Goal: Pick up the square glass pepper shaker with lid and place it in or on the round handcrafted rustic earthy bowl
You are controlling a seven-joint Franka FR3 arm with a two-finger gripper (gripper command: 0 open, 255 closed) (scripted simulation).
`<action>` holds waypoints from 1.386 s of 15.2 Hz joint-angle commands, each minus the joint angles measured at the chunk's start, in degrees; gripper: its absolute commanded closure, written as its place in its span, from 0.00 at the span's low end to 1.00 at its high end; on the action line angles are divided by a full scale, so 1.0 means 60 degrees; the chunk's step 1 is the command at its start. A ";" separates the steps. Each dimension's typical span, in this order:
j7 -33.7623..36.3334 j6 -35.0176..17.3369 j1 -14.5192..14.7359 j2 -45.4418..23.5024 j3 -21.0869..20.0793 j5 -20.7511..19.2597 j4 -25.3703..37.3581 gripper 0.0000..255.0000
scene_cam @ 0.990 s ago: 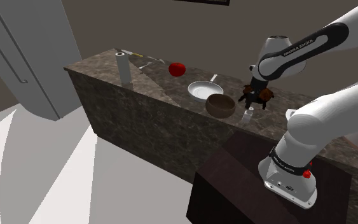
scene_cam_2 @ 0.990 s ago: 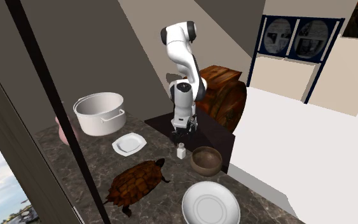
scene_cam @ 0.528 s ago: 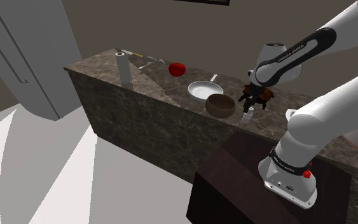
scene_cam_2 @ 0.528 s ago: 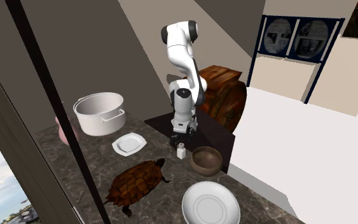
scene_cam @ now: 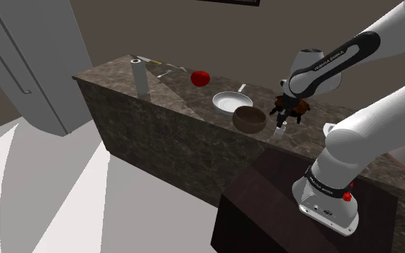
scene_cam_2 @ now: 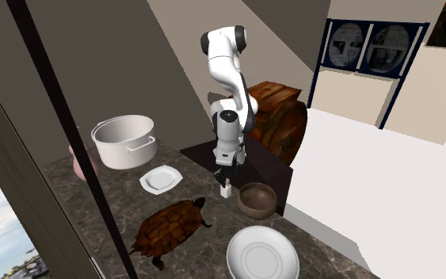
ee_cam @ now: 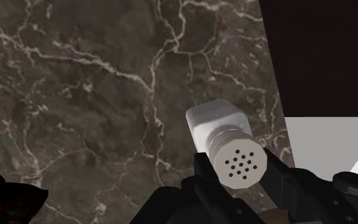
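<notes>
Near the counter's (ee_cam: pixel 95 95) edge the pepper shaker (ee_cam: pixel 225 137) stands upright on the dark veined stone, its white square body topped by a round perforated lid. In the wrist view the gripper (ee_cam: pixel 238 175) has come down over it, and the two black fingers (ee_cam: pixel 203 175) press against the lid from either side, so the hand grasps the shaker. The shaker's base rests on the counter. Just beyond the shaker the stone ends in a straight edge, past which lie the dark top of the stand (ee_cam: pixel 323 57) and a patch of pale floor (ee_cam: pixel 323 140).

From the second exterior view, the brown bowl (scene_cam_2: pixel 257 200) sits near the shaker (scene_cam_2: pixel 226 190) on that view's right, apart from it, with bare stone between them. A brown turtle figure (scene_cam_2: pixel 169 226) lies nearer the camera and a large white dish (scene_cam_2: pixel 262 255) nearer still. A small square plate (scene_cam_2: pixel 161 180) and a grey pot (scene_cam_2: pixel 123 141) stand well off toward that view's left.

From the shoulder view, the bowl (scene_cam: pixel 249 118) sits close to the counter's front edge, between the gripper (scene_cam: pixel 283 118) and the white dish (scene_cam: pixel 231 102). A red apple (scene_cam: pixel 201 76) and a grey cylinder (scene_cam: pixel 141 77) stand well apart, farther along the counter.
</notes>
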State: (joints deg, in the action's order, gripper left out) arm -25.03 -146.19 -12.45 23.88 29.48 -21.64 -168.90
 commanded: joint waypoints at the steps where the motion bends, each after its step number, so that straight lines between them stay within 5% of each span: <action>1: 0.0000 0.0000 0.0000 -0.0001 0.0000 0.0000 -0.0002 1.00; 8: 0.0000 -0.0002 -0.0001 -0.0002 0.0001 -0.0001 -0.0003 1.00; 21: 0.0024 0.2671 -0.0167 0.2070 -0.0609 0.0235 0.0614 1.00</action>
State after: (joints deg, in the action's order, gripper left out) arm -24.90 -131.66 -13.37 35.17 26.20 -20.40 -165.54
